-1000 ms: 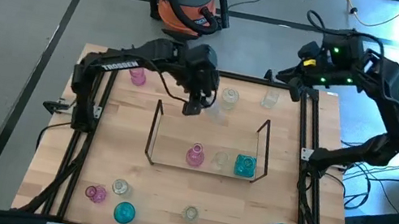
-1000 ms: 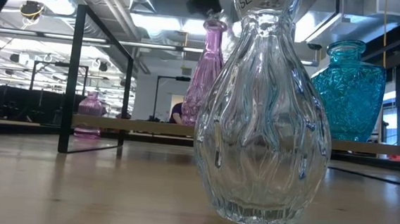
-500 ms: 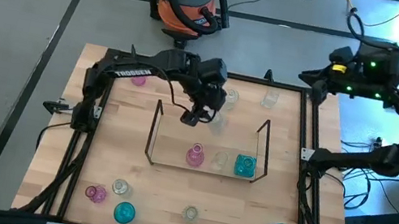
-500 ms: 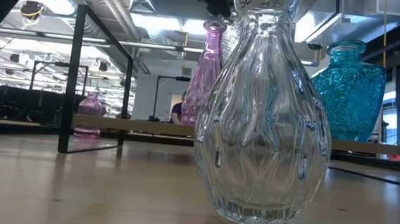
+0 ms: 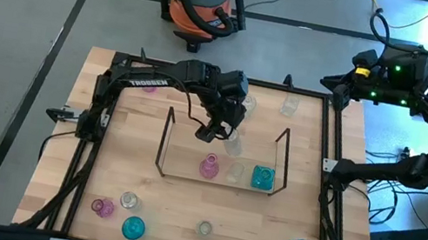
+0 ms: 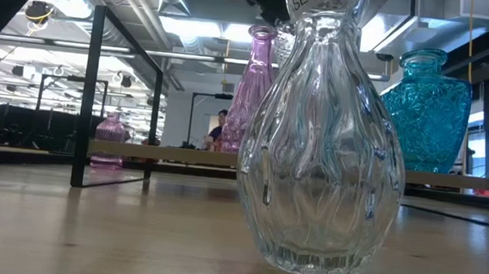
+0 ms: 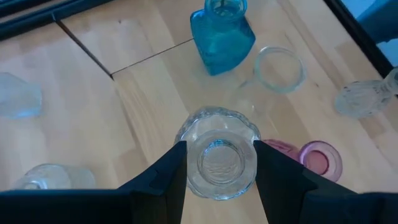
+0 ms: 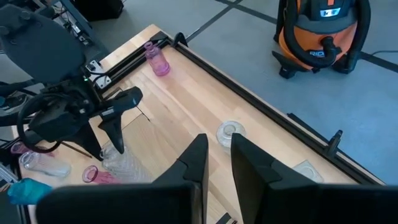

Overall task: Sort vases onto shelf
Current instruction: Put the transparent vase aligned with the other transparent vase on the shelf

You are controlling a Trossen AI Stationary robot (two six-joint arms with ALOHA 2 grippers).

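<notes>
Left gripper (image 7: 217, 165) clamped on clear ribbed vase (image 7: 219, 160), scalloped rim, above shelf (image 5: 164, 140)

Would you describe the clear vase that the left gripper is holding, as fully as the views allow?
The clear vase is ribbed, see-through glass with a scalloped round mouth, seen from above. It sits tilted between the left gripper's dark fingers, which press its sides. It hangs over the shelf, to one side of the pink vase standing there.

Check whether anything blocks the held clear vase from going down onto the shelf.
Nothing visible does. The left gripper holds the clear vase above bare shelf base; the pink vase stands nearer the front, just aside.
</notes>
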